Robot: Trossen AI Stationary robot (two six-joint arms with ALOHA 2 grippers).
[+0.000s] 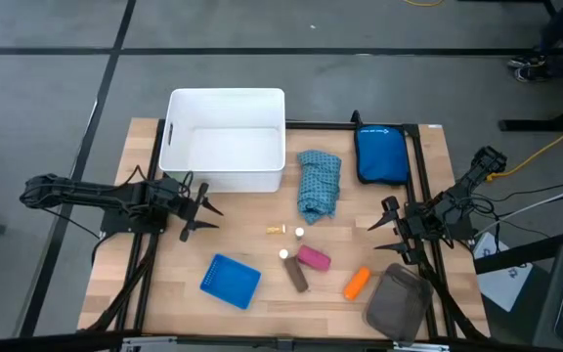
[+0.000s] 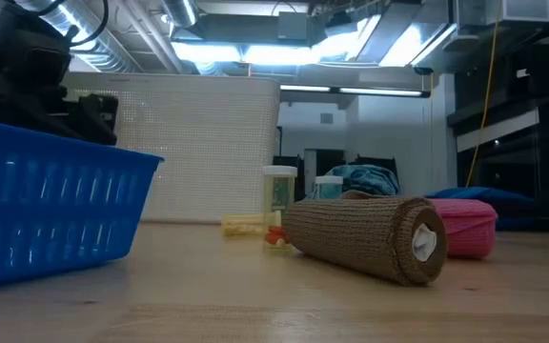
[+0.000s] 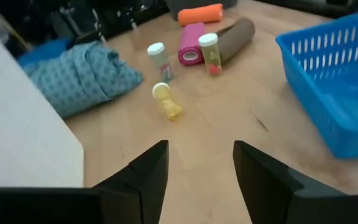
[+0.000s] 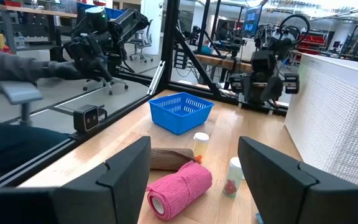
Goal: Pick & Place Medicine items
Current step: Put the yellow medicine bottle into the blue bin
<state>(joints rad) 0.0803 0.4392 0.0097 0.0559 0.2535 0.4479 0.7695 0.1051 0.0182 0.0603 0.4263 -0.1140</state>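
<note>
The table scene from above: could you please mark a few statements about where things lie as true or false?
1. The pink roll lies inside the white bin. False: it lies on the bare wood, apart from the bin.
2. The orange roll lies between the pink roll and the grey pouch. True.
3. The left gripper holds the brown roll. False: its fingers stand open and empty, well clear of it.
4. The blue basket sits on the table's near-left part. True.
5. The right gripper is shut on a vial. False: its fingers are open and hold nothing.
</note>
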